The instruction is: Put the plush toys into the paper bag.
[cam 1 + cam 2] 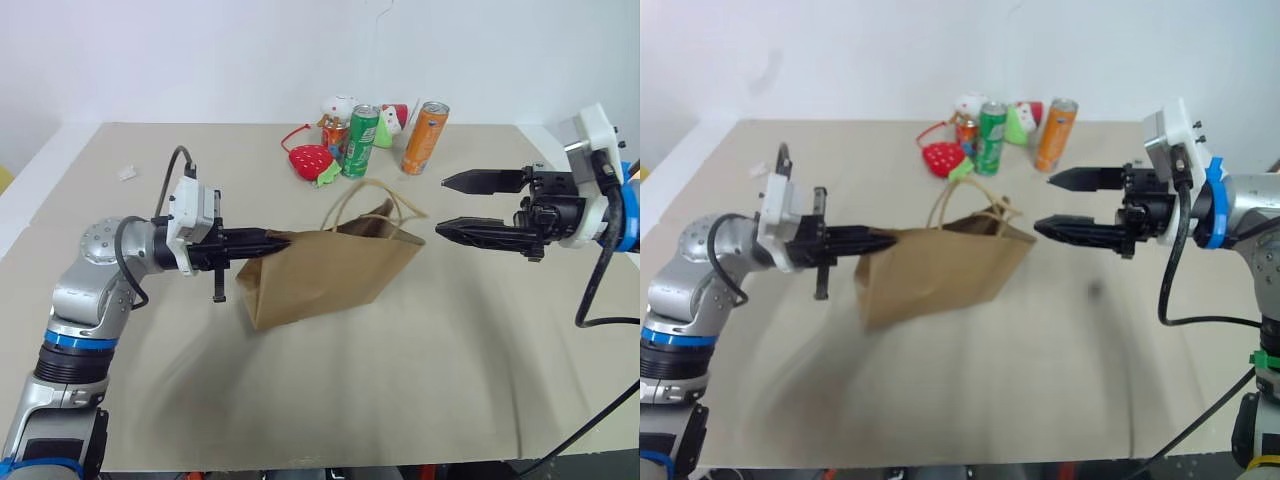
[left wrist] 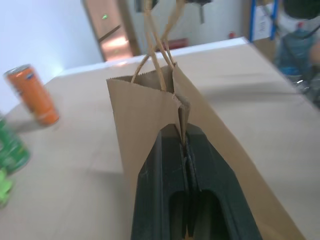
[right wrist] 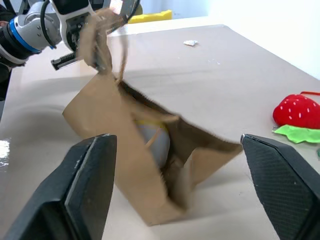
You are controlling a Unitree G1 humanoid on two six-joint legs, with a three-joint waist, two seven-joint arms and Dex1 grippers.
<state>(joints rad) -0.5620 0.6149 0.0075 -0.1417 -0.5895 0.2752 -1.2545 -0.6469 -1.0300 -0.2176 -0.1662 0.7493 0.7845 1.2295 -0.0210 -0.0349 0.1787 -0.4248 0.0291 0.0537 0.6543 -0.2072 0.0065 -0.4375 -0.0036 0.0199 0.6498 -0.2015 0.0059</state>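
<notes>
- Tabletop [image 1: 330, 400], beige and bare along its near part; everything else sits farther back.
- Paper bag [image 1: 330, 270] at mid-table, brown kraft, tilted, one lower corner down on the surface and the mouth turned toward the robot's right.
- Left gripper [image 1: 278, 240] reaches in level from the left, its two black fingers pressed together on the bag's upper edge; the left wrist view shows the paper fold pinched between the fingers [image 2: 165, 165], with the cord handles [image 2: 159, 55] rising beyond them.
- Right gripper [image 1: 458, 205] hangs just off the bag's mouth side, above the table, not touching the paper. Its fingers stand spread wide, one above the other.
- Right wrist view looks straight into the open mouth: a pale rounded shape with a yellow strip [image 3: 155, 137] lies inside, most likely the yellow plush ball. The brown plush cannot be made out in there.
- Farther back, red strawberry plush [image 1: 312, 161] with green leaves lies on the table behind the bag.
- Green can [image 1: 361, 140] stands upright just beside the strawberry; orange can [image 1: 424, 137] stands upright near it, toward the right.
- Small white-and-red figures [image 1: 340, 110] cluster behind the cans at the far edge, near the wall.
- Small white scrap [image 1: 127, 172] lies far left, well apart from the rest.
</notes>
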